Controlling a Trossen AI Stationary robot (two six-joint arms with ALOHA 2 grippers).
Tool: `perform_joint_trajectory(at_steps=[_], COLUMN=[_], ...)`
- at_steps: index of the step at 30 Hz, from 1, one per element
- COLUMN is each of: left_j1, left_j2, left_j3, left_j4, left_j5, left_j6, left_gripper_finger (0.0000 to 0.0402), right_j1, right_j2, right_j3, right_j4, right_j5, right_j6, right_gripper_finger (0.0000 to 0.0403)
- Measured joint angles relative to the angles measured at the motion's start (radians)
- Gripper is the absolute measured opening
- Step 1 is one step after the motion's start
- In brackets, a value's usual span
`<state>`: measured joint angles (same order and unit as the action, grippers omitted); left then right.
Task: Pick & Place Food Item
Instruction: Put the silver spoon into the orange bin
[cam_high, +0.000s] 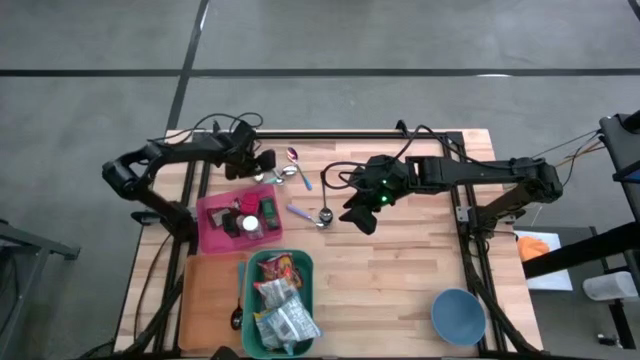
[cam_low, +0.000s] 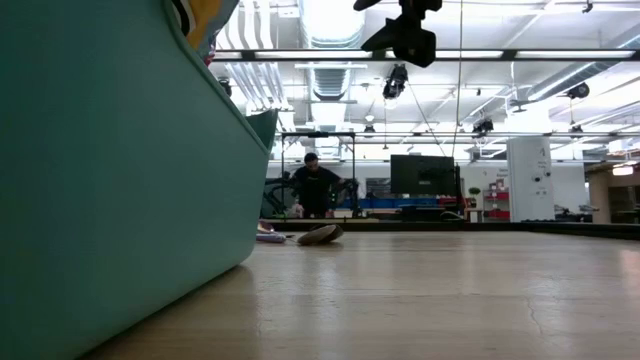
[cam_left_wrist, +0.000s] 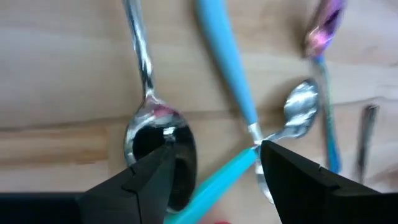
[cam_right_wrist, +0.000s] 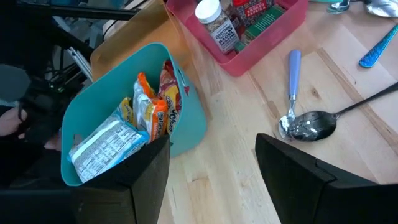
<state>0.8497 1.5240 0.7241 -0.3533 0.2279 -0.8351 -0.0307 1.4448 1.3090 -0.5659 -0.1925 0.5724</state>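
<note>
Several food packets (cam_high: 280, 305) lie in a teal bin (cam_high: 303, 262), also shown in the right wrist view as packets (cam_right_wrist: 134, 134) in the bin (cam_right_wrist: 186, 118). A pink bin (cam_high: 208, 212) holds jars and small packs (cam_right_wrist: 239, 22). My left gripper (cam_high: 264, 166) hangs open at the far left over a cluster of spoons (cam_high: 298, 172). In its wrist view the gripper (cam_left_wrist: 214, 149) stands above a metal spoon (cam_left_wrist: 157, 134) and a turquoise handle (cam_left_wrist: 227, 81). My right gripper (cam_high: 362, 214) hovers open above mid-table, its fingers (cam_right_wrist: 292, 168) empty.
An orange-brown tray (cam_high: 208, 300) lies left of the teal bin. A blue bowl (cam_high: 458, 315) sits at the near right. Two spoons (cam_right_wrist: 311, 124) rest on the table right of the pink bin. A person (cam_low: 315, 190) stands in the room beyond.
</note>
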Motion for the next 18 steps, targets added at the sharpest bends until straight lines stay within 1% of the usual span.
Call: perform_joint_trajectory(at_steps=[8, 12, 15, 18], left_j1=[0.0, 0.002, 0.007, 0.012], left_j2=[-0.113, -0.136, -0.135, -0.134], left_j3=[0.008, 0.003, -0.02, -0.058], left_j4=[-0.117, -0.187, -0.182, -0.12], left_j5=[-0.063, -0.103, -0.109, -0.103], left_j6=[0.009, 0.041, 0.061, 0.084], left_gripper_finger=[0.0237, 0.0237, 0.0237, 0.0237], right_j1=[0.0, 0.0, 0.0, 0.0], right_j2=[0.0, 0.0, 0.0, 0.0], right_j3=[0.0, 0.0, 0.0, 0.0], right_j4=[0.0, -0.005, -0.006, -0.008], right_j5=[0.0, 0.0, 0.001, 0.001], right_j6=[0.0, 0.0, 0.0, 0.0], right_gripper_finger=[0.0233, 0.0233, 0.0233, 0.0233])
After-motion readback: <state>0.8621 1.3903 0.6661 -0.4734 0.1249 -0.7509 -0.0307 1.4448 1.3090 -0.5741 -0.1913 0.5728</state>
